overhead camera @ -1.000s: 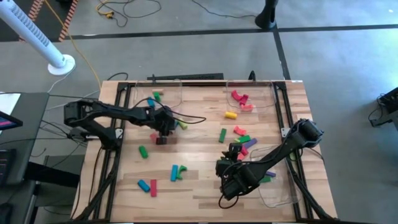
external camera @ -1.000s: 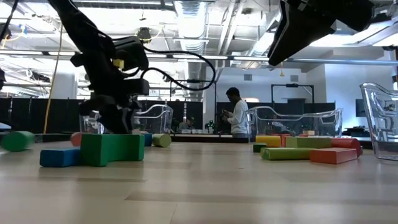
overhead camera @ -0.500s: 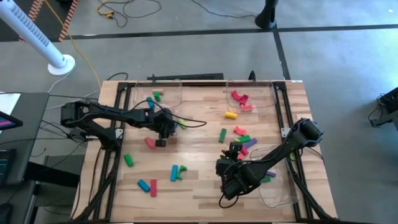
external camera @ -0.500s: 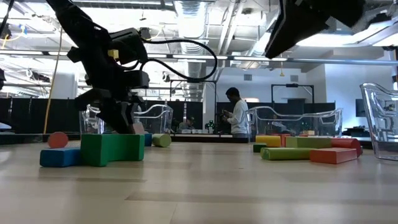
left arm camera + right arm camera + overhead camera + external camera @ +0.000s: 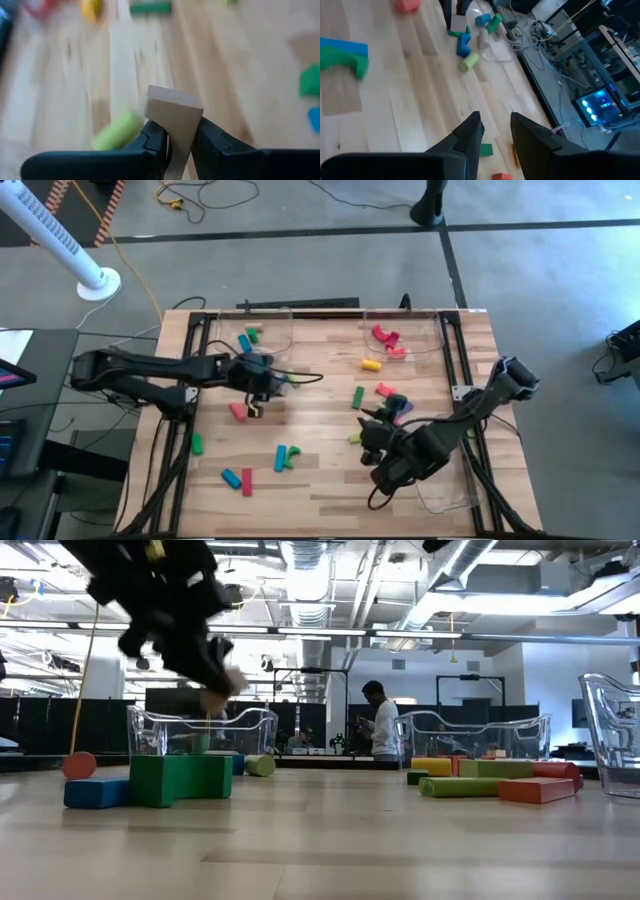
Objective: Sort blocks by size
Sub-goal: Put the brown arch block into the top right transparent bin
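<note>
A tan block (image 5: 172,120) sits pinched between the closed fingers of the left gripper (image 5: 175,142), lifted off the table's left half beside a pink block (image 5: 238,411). The right gripper (image 5: 492,131) hangs over the right half, fingers slightly apart around nothing.

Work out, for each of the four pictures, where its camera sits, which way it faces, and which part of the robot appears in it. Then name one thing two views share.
High view: above the table, facing down at a slant; both arms show.
Low view: at tabletop height, facing level across to the room; the left arm shows, raised.
Left wrist view: on the left arm, facing down past the left claw, shut on a tan block.
Right wrist view: on the right arm, facing across the table; the right claw holds nothing.
Shared: the tan block also shows from above.
</note>
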Controlling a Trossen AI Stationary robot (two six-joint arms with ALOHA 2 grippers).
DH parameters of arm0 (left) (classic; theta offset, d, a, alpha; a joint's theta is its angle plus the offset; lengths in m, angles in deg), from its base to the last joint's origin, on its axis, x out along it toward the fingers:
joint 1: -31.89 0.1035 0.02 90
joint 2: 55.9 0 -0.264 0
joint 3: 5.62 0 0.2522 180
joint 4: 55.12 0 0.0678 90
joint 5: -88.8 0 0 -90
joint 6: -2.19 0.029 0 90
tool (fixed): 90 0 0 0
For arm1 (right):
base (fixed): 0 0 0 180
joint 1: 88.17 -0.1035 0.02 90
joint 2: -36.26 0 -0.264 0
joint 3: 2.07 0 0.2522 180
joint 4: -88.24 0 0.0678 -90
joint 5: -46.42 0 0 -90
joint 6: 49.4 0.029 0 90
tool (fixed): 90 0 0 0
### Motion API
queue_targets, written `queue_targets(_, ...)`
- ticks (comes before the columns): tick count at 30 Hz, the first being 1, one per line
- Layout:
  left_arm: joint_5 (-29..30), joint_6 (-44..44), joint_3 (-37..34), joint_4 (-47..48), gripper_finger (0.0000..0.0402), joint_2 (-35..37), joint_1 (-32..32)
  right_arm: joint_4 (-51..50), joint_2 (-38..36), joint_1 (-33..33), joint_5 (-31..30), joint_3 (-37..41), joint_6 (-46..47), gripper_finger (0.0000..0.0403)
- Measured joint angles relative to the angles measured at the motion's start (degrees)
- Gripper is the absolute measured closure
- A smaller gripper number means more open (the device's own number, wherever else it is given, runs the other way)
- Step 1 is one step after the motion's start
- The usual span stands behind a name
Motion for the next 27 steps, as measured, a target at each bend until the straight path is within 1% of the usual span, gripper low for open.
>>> queue_targets(4, -0.7, -0.3, 0.0, -4.9, 0.0345, 4.7, -3.9, 0.0, -1.7, 0.0, -1.0, 0.0, -1.0, 0.0261)
queue_targets(9, -1.0, 0.0, 0.0, -11.8, 0.0345, 8.1, -9.1, 0.3, -3.2, 0.1, -2.5, 0.0, -2.8, 0.0249)
queue_targets(13, -1.0, 0.3, 0.0, -15.0, 0.0345, 8.7, -11.9, 1.1, -4.1, 0.3, -2.6, 0.0, -4.5, 0.0232)
queue_targets(16, -1.0, 1.1, 0.0, -15.8, 0.0345, 8.7, -13.4, 2.2, -4.1, 0.3, -2.6, 0.0, -6.2, 0.0217)
queue_targets(21, -1.1, 1.2, 0.0, -17.2, 0.0345, 8.7, -15.1, 2.6, -4.1, 0.6, -2.6, 0.0, -6.5, 0.0198)
queue_targets(23, -3.2, 1.2, 0.0, -17.3, 0.0345, 8.7, -15.8, 2.8, -4.1, 0.6, -2.6, 0.0, -6.7, 0.0194)
queue_targets(27, -10.7, 0.1, 0.0, -16.5, 0.0345, 9.7, -17.5, 4.3, -4.1, 0.6, -2.3, 0.0, -8.1, 0.0192)
